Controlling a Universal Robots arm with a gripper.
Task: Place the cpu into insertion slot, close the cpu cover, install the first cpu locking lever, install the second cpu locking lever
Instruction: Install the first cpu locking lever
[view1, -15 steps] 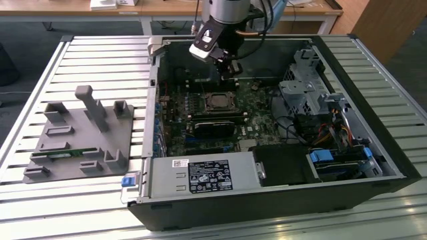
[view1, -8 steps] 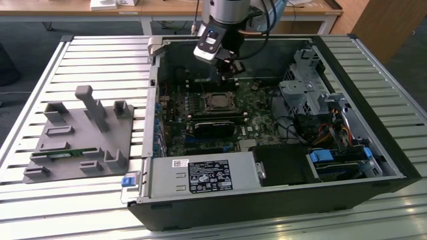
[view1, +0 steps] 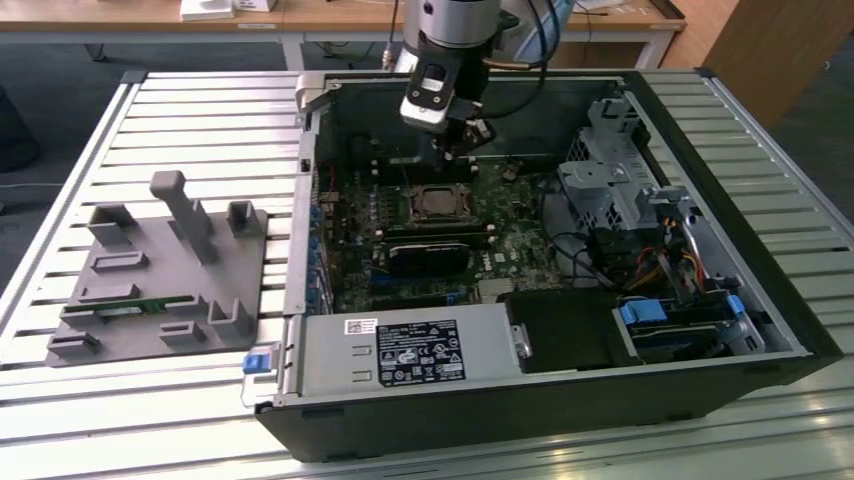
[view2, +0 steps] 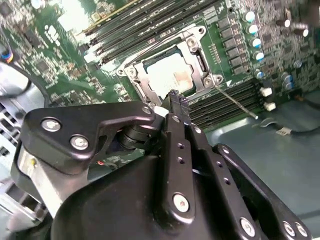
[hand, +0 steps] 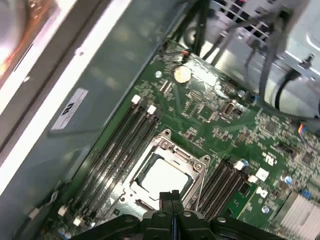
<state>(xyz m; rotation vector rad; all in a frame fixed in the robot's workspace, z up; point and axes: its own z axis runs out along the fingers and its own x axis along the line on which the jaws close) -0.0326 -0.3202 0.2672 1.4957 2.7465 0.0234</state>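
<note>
Cpu (view1: 437, 203) — seated under cpu cover (hand: 182, 156), six o'clock from gripper (view1: 462, 150), exterior view — jaws pressed together, empty.

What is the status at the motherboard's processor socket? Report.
Gripper shut, close above silvery square cpu. Chip seated, shiny metal cpu cover down around it. Thin wire lever sticking out sideways.

The exterior view is looking down from above, well back, onto the open black computer case (view1: 534, 405) on the pale slatted table (view1: 200, 110). Both wrist views are looking down at close range, sharing the silvery square cpu (view2: 170, 75) (hand: 165, 176) and the surrounding green circuit board (view2: 65, 62) (hand: 210, 112).
</note>
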